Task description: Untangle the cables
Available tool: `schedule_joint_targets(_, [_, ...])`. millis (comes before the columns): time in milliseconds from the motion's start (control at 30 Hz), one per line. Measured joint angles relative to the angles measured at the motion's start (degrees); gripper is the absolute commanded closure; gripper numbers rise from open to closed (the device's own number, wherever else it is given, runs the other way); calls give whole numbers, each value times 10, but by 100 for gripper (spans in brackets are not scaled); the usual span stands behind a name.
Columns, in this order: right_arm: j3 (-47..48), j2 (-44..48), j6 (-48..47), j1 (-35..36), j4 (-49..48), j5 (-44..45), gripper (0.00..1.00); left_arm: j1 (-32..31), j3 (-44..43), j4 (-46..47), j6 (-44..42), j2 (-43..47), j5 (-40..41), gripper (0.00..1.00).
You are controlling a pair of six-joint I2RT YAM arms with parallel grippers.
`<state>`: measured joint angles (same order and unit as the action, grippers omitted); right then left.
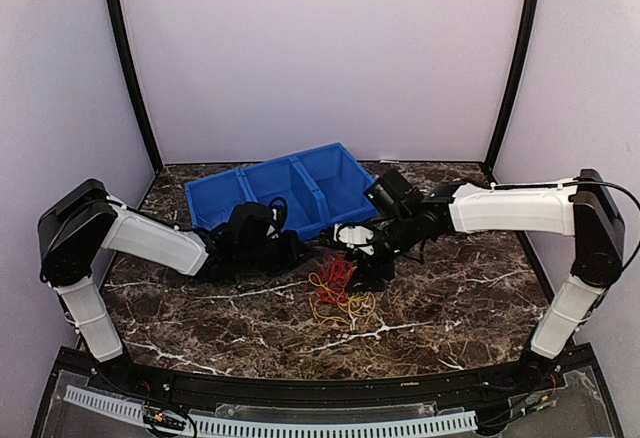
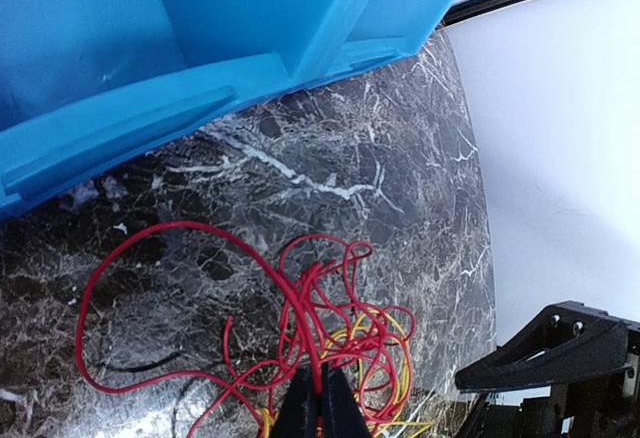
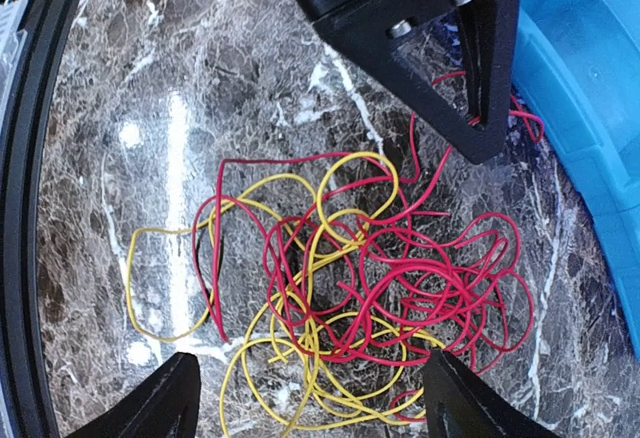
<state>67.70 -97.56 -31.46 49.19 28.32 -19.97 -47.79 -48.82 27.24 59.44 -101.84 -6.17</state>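
The cables [image 1: 340, 293] lie as one tangle of red and yellow loops on the marble table [image 1: 450, 308], just in front of the blue bin. In the left wrist view my left gripper [image 2: 320, 398] is shut on a single red cable [image 2: 303, 318] strand, and yellow cable [image 2: 403, 368] lies beside it. My right gripper [image 3: 312, 373] hangs open above the tangle, its fingertips [image 3: 185, 383] straddling the yellow cable [image 3: 128, 278] and red cable [image 3: 400, 278] loops without touching them. From above, both grippers, left [image 1: 315, 261] and right [image 1: 370, 268], meet over the far edge of the pile.
A blue bin [image 1: 275, 193] with three compartments stands just behind the grippers; its wall [image 2: 200, 58] is close above the left wrist and at the right edge [image 3: 600, 108] of the right wrist view. The left gripper's body [image 3: 420, 18] hangs to the left of the tangle.
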Motion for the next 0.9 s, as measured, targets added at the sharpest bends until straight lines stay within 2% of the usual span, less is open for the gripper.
schedule_joint_targets(67, [6,8,3,0,0,-2,6,0,0,0,-15,10,-2,100])
schedule_joint_targets(167, [17,12,16,0,-7,-4,3,0,0,2,-34,32,-4,100])
schedule_joint_targets(333, [53,-5,34,-2,-26,-10,5,-1,0,4,-53,85,-3,100])
schedule_joint_targets(533, [63,-50,68,-5,-94,-42,11,-4,0,-10,-63,134,15,100])
schedule_joint_targets(667, [56,-92,101,-5,-159,-72,19,-4,0,-32,-63,153,31,100])
schedule_joint_targets(833, [37,-142,146,-5,-226,-110,41,-2,3,-93,-63,185,74,100])
schedule_joint_targets(900, [31,-162,167,-6,-241,-120,47,-3,3,-109,-67,205,85,100])
